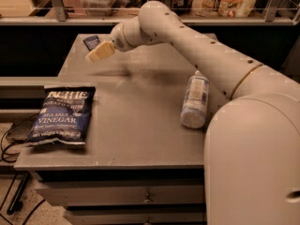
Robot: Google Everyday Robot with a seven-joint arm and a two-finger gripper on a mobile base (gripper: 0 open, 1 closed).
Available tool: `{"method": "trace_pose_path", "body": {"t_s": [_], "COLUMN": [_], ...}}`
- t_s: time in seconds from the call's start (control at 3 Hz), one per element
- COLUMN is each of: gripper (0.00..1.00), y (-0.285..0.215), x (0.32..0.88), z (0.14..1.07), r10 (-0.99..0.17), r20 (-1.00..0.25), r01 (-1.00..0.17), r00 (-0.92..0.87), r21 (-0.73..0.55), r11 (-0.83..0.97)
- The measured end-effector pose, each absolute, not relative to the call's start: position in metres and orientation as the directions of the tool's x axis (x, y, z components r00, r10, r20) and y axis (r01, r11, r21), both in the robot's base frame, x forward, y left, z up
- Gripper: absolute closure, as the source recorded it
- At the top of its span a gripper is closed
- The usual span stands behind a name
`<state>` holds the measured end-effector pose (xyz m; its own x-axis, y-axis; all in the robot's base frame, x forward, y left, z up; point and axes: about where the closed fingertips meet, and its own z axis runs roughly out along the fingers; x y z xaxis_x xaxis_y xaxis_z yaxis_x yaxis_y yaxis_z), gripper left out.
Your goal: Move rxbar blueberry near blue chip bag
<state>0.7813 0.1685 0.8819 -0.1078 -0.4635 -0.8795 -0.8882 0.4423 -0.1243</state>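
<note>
The rxbar blueberry (91,42) is a small flat dark navy wrapper lying at the far left corner of the grey table (140,107). The blue chip bag (63,116) is large, dark blue with white "Sea Salt & Vinegar" lettering, and lies at the table's front left edge. My gripper (96,54) hangs above the table just in front of and slightly right of the rxbar, apart from it and holding nothing that I can see. The arm reaches in from the right.
A clear plastic bottle (194,101) lies on its side at the right of the table, close to my arm. A shelf with packages runs behind the table. Drawers sit under the front edge. Cables lie on the floor at the left.
</note>
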Motion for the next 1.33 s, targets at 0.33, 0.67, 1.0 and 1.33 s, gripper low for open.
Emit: {"method": "trace_pose_path", "body": {"t_s": [0.33, 0.67, 1.0, 1.33], "gripper": [0.0, 0.0, 0.0, 0.0], "y": [0.183, 0.198, 0.208, 0.215], "x": [0.788, 0.795, 0.801, 0.808], "z": [0.877, 0.869, 0.862, 0.856], "r10": [-0.432, -0.378, -0.346, -0.33], "r20": [-0.895, -0.917, -0.927, -0.931], "r01": [-0.881, -0.878, -0.875, -0.87], "r00": [-0.107, -0.128, -0.145, -0.158], "r21": [-0.116, -0.072, -0.043, -0.026], "r11": [0.459, 0.472, 0.482, 0.492]}}
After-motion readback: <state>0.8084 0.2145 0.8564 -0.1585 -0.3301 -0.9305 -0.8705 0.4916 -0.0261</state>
